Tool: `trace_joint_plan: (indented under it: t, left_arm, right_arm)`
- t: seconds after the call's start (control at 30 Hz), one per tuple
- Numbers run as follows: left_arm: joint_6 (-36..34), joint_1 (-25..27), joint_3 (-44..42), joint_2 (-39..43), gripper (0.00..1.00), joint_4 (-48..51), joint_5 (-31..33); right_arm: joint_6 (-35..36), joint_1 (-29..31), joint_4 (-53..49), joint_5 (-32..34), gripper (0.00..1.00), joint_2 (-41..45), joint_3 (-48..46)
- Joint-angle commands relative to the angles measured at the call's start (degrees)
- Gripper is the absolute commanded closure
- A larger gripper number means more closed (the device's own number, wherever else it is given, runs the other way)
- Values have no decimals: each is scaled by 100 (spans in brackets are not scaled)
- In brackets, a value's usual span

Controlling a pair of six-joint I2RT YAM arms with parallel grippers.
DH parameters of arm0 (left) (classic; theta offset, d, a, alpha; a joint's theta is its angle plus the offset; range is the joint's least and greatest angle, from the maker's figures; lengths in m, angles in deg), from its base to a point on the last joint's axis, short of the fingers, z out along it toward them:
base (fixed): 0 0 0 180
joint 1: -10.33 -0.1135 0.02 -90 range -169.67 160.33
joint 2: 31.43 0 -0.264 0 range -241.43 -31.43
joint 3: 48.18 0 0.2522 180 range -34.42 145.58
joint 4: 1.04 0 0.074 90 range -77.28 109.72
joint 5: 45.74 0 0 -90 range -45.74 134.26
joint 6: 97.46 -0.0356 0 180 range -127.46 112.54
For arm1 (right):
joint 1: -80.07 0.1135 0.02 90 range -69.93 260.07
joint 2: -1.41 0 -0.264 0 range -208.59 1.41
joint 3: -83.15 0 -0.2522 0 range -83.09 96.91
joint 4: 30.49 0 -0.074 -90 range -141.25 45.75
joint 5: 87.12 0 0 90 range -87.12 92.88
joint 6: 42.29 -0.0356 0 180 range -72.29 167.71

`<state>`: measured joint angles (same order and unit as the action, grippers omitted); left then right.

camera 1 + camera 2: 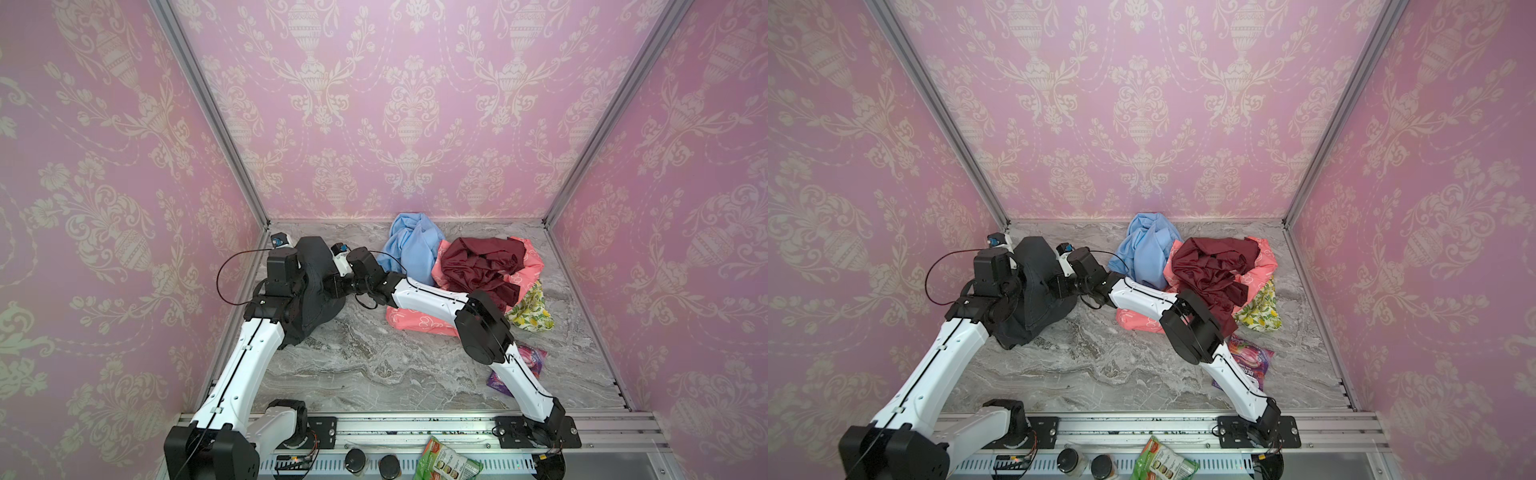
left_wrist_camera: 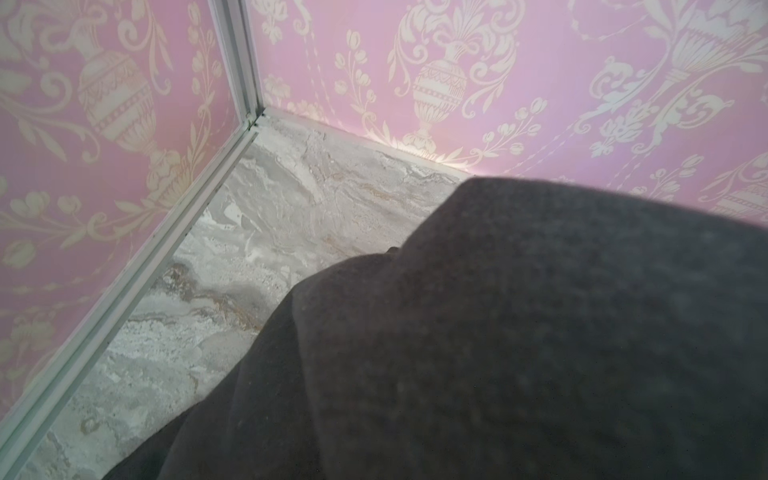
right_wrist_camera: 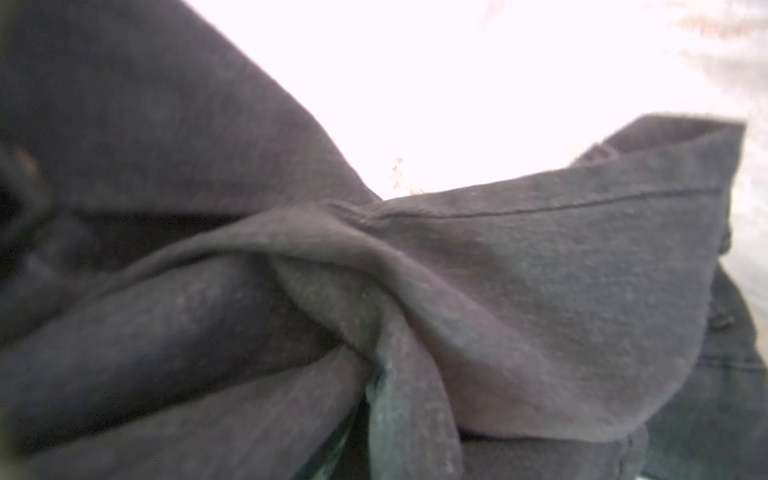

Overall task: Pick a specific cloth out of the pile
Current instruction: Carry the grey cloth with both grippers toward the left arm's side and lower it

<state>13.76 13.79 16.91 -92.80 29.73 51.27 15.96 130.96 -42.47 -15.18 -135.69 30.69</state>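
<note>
Left claw (image 1: 283, 244) and right claw (image 1: 340, 255) are both clenched on the cloth (image 1: 316, 291), which hangs tented between them with its lower end touching the marble table (image 1: 374, 365); fabric hides the fingertips. The pile (image 1: 478, 266) lies well off to the right claw's right, with the light blue cloth (image 1: 411, 245) nearest. The right arm (image 1: 432, 297) crosses the coral cloth (image 1: 415, 322), and a purple packet (image 1: 530, 359) is partly under that forearm.

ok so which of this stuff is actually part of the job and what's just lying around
In the job: dark grey cloth, held up at left; pile of blue, maroon, pink, yellow cloths.
Lying about: purple packet at right; green packet and two dark-lidded jars at the front.
</note>
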Motion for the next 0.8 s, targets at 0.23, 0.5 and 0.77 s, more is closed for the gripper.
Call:
trace_joint_plan:
  t: [0.23, 0.5, 0.77]
  left_arm:
    - [861, -272, -582, -33, 100, 222, -205]
    - [967, -364, -639, -556, 100, 331, -664]
    - [752, -492, -498, -1194, 99, 523, -924]
  right_arm:
    - [-218, -55, -1462, 719, 100, -1026, 851]
    - [-455, -88, -2295, 1010, 100, -1889, 2111]
    - [-1054, -242, -2009, 1109, 92, -2232, 2254]
